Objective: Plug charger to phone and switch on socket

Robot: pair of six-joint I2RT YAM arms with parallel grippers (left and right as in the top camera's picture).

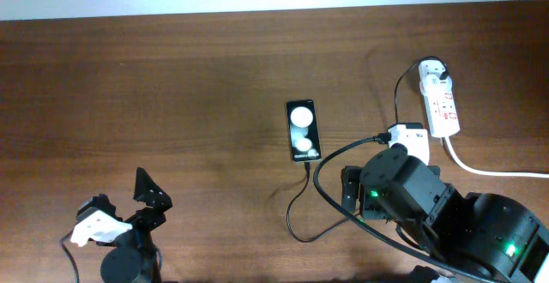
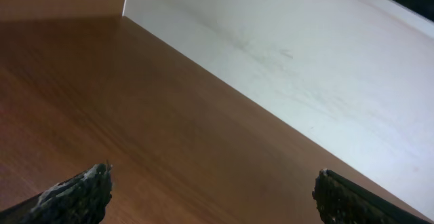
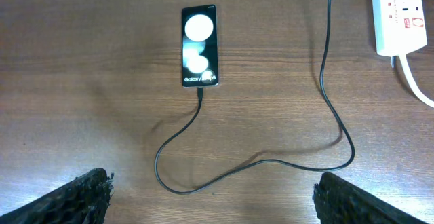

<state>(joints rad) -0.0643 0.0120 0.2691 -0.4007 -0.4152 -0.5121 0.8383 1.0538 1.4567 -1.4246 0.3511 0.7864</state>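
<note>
surface: brown wood-grain table [image 1: 171, 86], seen across the whole overhead view.
phone: flat black rectangular phone [image 3: 200, 46] lies face up near the table's centre, long side running away from the robot. two white round patches and the word "galaxy" show on its screen.
charger: long thin black charger cable [image 3: 271, 161] has its small dark connector tip touching the phone's near short edge and appearing seated there. from there it loops toward the robot, sweeps to the right and climbs toward the strip. its white plug head [image 1: 433, 67] sits at the far end of the strip.
socket: white elongated plastic power strip [image 1: 439, 105] lies at the right side of the table, well apart from the phone, with small red marks on its face. switch position cannot be told. a thick white cord [image 1: 489, 170] leaves its near end and runs off to the right.
right claw: right claw [image 3: 210, 183] hangs above the table on the near side of the cable loop, fingers [image 3: 85, 197] spread wide, holding nothing and touching nothing.
left claw: left claw [image 2: 213, 187] is at the near left, well apart from all task items, fingers [image 2: 81, 193] spread wide and empty. its camera shows only bare wood and a pale white surface [image 2: 305, 61] beyond the table edge.
</note>
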